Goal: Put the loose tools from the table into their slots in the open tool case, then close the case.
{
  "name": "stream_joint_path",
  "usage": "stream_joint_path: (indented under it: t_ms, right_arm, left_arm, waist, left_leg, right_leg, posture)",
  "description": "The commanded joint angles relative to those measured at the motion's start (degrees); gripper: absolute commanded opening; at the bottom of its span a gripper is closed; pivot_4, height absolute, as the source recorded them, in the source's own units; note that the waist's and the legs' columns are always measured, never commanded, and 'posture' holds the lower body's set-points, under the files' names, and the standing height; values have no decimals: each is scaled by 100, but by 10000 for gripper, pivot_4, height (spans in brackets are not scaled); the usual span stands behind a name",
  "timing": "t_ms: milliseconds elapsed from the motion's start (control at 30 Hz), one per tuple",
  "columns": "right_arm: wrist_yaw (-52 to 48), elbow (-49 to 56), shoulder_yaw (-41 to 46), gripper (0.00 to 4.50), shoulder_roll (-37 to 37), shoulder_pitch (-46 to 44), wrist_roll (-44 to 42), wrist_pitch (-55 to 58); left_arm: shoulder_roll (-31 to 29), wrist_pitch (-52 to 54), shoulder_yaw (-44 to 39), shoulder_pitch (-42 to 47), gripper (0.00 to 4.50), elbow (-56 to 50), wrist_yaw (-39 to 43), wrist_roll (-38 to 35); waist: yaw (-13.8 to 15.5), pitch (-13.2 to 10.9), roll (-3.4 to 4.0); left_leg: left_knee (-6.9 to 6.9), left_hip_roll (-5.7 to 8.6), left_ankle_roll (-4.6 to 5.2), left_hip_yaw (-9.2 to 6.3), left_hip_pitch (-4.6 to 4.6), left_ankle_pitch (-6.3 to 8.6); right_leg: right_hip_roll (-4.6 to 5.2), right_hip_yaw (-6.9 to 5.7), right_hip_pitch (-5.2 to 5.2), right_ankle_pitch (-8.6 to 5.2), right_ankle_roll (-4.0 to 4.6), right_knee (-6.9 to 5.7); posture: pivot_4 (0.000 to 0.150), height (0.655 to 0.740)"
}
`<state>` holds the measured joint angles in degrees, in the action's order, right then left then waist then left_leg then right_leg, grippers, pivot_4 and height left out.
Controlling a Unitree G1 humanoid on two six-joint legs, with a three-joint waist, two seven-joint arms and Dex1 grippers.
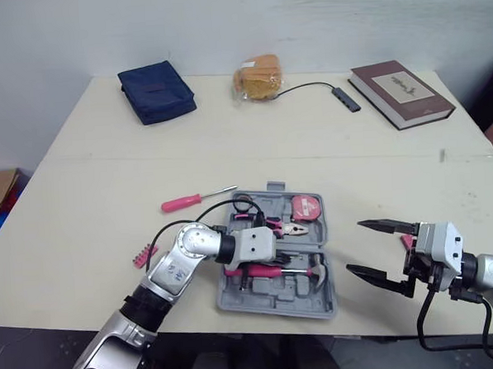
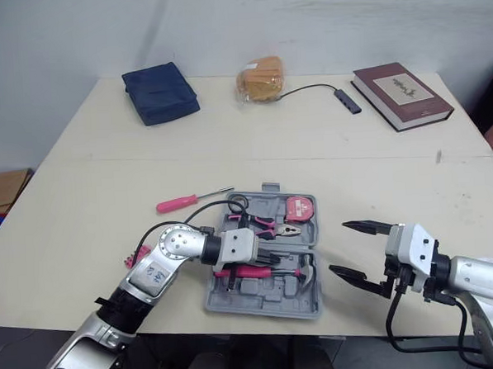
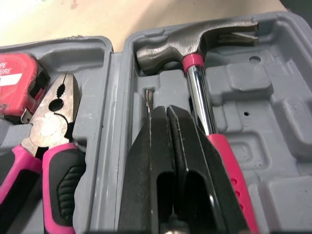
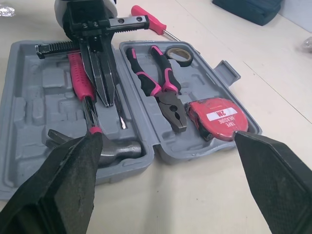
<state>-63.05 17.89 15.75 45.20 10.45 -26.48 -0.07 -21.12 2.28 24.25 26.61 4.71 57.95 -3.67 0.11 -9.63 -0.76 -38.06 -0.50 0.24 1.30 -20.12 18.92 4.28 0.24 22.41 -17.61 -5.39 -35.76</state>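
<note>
Case (image 1: 273,296) grey, open, hammer (image 3: 195,44) and pliers (image 3: 53,112) slotted | left tool (image 3: 165,109) together | right tool (image 1: 355,247) apart

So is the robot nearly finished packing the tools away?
Partly. The hammer, pliers and tape measure already sit in the open tool case. The left gripper is shut on nothing, over a slim screwdriver in its slot beside the hammer. The pink screwdriver and pink bit holder lie on the table, and the case isn't closed. The right gripper hangs open.
</note>
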Motion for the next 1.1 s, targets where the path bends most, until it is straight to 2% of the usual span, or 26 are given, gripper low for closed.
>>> stream_joint_path:
  t_ms: [33,100,267,433,633,933,1100]
  right_arm:
    - [-5,76,137,45000,20,-40,-37,-119]
    - [-5,66,126,45000,20,-69,-38,-108]
    - [-3,65,78,45000,21,-129,-29,-72]
    - [20,100,42,45000,-3,-121,-21,-47]
    - [48,177,62,45000,-7,-45,-39,-15]
    - [70,223,87,45000,6,6,-58,7]
    - [79,219,86,45000,-1,7,-56,-2]
  left_arm:
    - [106,-47,-362,-64,143,4,129,-497]
    - [-2,-182,-383,-118,143,-131,536,-725]
    - [-171,65,-377,-270,143,-510,917,-1011]
    - [-333,98,-148,-383,143,-308,701,-448]
    - [-378,210,-1,-327,143,-261,594,-150]
    - [-565,824,340,-330,143,-281,496,213]
    - [-495,1526,670,-458,143,-265,283,372]
  waist:
    - [-12,-14,-2]
    - [-18,-19,3]
    - [-14,-26,14]
    - [-13,-26,15]
    - [0,-25,16]
    - [-7,-21,22]
    - [14,-3,36]
  left_leg:
    - [-1,0,0,0,-5,0]
    - [1,0,-2,-2,-11,-1]
    - [4,1,-3,0,-11,-1]
    - [5,2,-2,-1,-11,0]
    - [5,5,-2,-3,-8,0]
    - [6,5,0,-7,-4,1]
    - [6,9,5,-14,2,4]
  right_leg:
    - [0,0,7,0,0,-2]
    - [0,-4,14,0,0,-3]
    - [0,-5,15,0,0,-1]
    - [1,-5,13,0,0,1]
    - [5,-6,7,0,0,3]
    - [8,-7,0,0,0,7]
    - [15,-13,-14,0,0,16]
  posture:
    - [1500,7400]
    - [1500,7400]
    - [1500,7400]
    - [1500,7400]
    - [1500,7400]
    - [1500,7400]
    - [1500,7400]
